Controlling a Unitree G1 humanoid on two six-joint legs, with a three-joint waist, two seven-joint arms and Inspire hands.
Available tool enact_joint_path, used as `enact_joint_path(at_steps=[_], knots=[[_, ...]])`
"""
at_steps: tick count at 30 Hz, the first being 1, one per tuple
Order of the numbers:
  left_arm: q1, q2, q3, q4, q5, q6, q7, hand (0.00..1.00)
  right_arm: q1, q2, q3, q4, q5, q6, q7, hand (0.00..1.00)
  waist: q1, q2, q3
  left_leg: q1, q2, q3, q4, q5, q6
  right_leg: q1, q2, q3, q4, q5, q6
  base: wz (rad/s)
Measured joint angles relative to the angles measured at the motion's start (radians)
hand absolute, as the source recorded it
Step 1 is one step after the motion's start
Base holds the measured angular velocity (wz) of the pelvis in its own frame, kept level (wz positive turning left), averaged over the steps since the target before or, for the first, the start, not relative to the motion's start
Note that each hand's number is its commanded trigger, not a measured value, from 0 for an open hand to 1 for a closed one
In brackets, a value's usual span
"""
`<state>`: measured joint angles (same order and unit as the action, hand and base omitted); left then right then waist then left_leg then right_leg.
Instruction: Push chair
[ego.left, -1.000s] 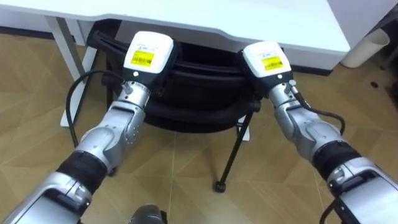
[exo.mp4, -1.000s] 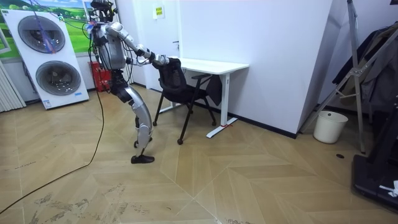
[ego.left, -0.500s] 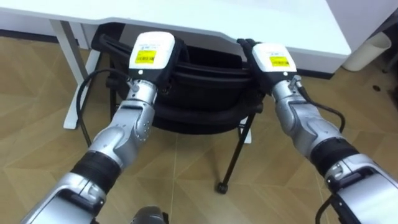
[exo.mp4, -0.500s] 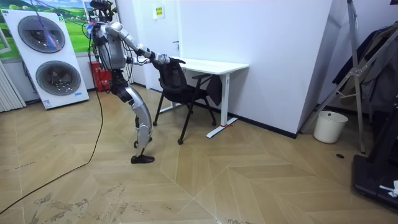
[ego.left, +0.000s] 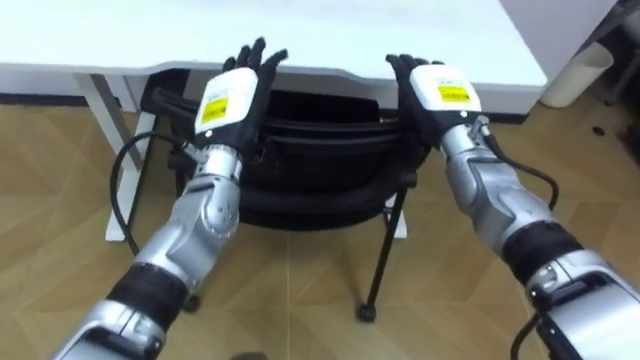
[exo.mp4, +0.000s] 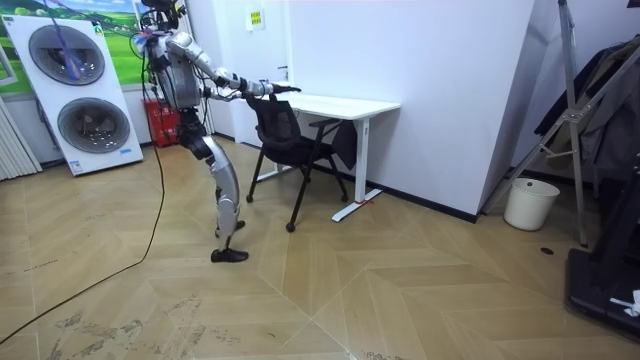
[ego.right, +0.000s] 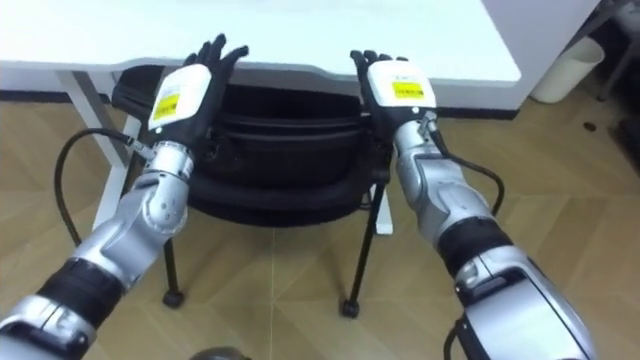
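A black chair (ego.left: 315, 150) (ego.right: 280, 150) (exo.mp4: 285, 135) stands tucked partly under the white desk (ego.left: 300, 35) (ego.right: 300, 30) (exo.mp4: 340, 104), its backrest toward me. My left hand (ego.left: 235, 95) (ego.right: 185, 90) is open, fingers straight and spread, raised over the backrest's left end. My right hand (ego.left: 430, 90) (ego.right: 390, 80) is open too, fingers straight, above the backrest's right end. Both hands appear lifted off the chair. In the room view I stand behind the chair with both arms stretched forward (exo.mp4: 255, 90).
White desk legs (ego.left: 105, 130) stand left of the chair. A white bin (ego.left: 580, 70) (exo.mp4: 527, 203) sits at the far right by the wall. Stacked washing machines (exo.mp4: 75, 95) stand behind me. Wooden floor lies open around me.
Both hands have opened from curled on the backrest to straight fingers and have risen above it. The chair has stayed where it was.
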<state>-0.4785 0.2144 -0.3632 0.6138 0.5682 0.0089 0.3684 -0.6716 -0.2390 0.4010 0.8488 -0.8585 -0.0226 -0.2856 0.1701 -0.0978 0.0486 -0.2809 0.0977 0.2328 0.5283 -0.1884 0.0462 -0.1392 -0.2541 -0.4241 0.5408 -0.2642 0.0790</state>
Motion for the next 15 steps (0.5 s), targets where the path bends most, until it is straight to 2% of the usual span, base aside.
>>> enact_joint_path(at_steps=[2, 5, 7, 8, 9, 10, 11, 12, 13, 15], knots=[[0.011, 0.008, 0.0, -0.016, -0.006, 0.02, -0.008, 0.0, 0.006, -0.005, -0.004, -0.03, 0.01, 0.003, 0.009, 0.0, -0.023, -0.002, -0.0052, 0.022, -0.01, -0.002, -0.069, 0.039, 0.002, 0.02, 0.017, 0.0, -0.063, 0.032, -0.001, 0.17], [0.045, 0.04, 0.022, -0.101, -0.005, 0.04, -0.036, 0.0, 0.068, -0.051, -0.04, -0.195, 0.003, 0.001, 0.06, 0.0, -0.059, -0.002, -0.0102, 0.018, -0.023, -0.013, -0.127, 0.083, 0.006, 0.019, 0.041, 0.004, -0.134, 0.079, -0.012, 0.11], [0.047, 0.055, 0.023, -0.126, -0.005, 0.051, -0.071, 0.0, 0.101, -0.143, -0.044, -0.318, 0.021, -0.013, 0.074, 0.0, -0.082, 0.0, -0.0115, 0.02, -0.026, -0.017, -0.152, 0.106, 0.015, 0.038, 0.056, 0.008, -0.174, 0.107, -0.019, 0.12], [0.047, 0.061, 0.023, -0.129, -0.003, 0.057, -0.077, 0.0, 0.102, -0.164, -0.049, -0.348, 0.04, -0.013, 0.072, 0.0, -0.087, 0.002, -0.0128, 0.02, -0.027, -0.017, -0.155, 0.109, 0.016, 0.043, 0.063, 0.014, -0.183, 0.112, -0.018, 0.0], [0.049, 0.062, 0.023, -0.142, 0.006, 0.064, -0.093, 0.0, 0.103, -0.191, -0.092, -0.388, 0.08, -0.02, 0.049, 0.0, -0.088, 0.003, -0.0161, 0.023, -0.022, -0.016, -0.159, 0.11, 0.015, 0.053, 0.077, 0.019, -0.212, 0.125, -0.016, -0.09], [0.065, 0.068, 0.027, -0.185, 0.013, 0.069, -0.101, 0.0, 0.104, -0.196, -0.167, -0.429, 0.123, -0.021, 0.015, 0.0, -0.086, 0.0, -0.0213, 0.028, -0.02, -0.016, -0.169, 0.113, 0.011, 0.055, 0.088, 0.025, -0.243, 0.135, -0.016, -0.12], [0.07, 0.074, 0.027, -0.193, 0.015, 0.069, -0.105, 0.0, 0.104, -0.197, -0.209, -0.446, 0.139, -0.022, -0.007, 0.0, -0.087, 0.001, -0.0228, 0.031, -0.018, -0.016, -0.171, 0.114, 0.011, 0.061, 0.092, 0.031, -0.252, 0.138, -0.016, -0.09], [0.097, 0.091, 0.045, -0.219, 0.012, 0.071, -0.113, 0.0, 0.116, -0.201, -0.291, -0.496, 0.157, -0.023, -0.052, 0.0, -0.093, 0.004, -0.0286, 0.039, -0.015, -0.016, -0.175, 0.114, 0.01, 0.071, 0.106, 0.046, -0.273, 0.142, -0.015, 0.0], [0.122, 0.1, 0.061, -0.256, 0.006, 0.071, -0.116, 0.0, 0.138, -0.208, -0.334, -0.54, 0.161, -0.023, -0.076, 0.0, -0.095, 0.004, -0.0331, 0.042, -0.015, -0.016, -0.18, 0.115, 0.009, 0.08, 0.111, 0.048, -0.287, 0.147, -0.015, 0.0], [0.2, 0.161, 0.079, -0.363, -0.012, 0.072, -0.122, 0.0, 0.246, -0.265, -0.48, -0.677, 0.222, -0.046, -0.176, 0.0, -0.098, 0.004, -0.0366, 0.065, -0.014, -0.015, -0.193, 0.113, 0.003, 0.109, 0.122, 0.056, -0.324, 0.157, -0.015, -0.04]])
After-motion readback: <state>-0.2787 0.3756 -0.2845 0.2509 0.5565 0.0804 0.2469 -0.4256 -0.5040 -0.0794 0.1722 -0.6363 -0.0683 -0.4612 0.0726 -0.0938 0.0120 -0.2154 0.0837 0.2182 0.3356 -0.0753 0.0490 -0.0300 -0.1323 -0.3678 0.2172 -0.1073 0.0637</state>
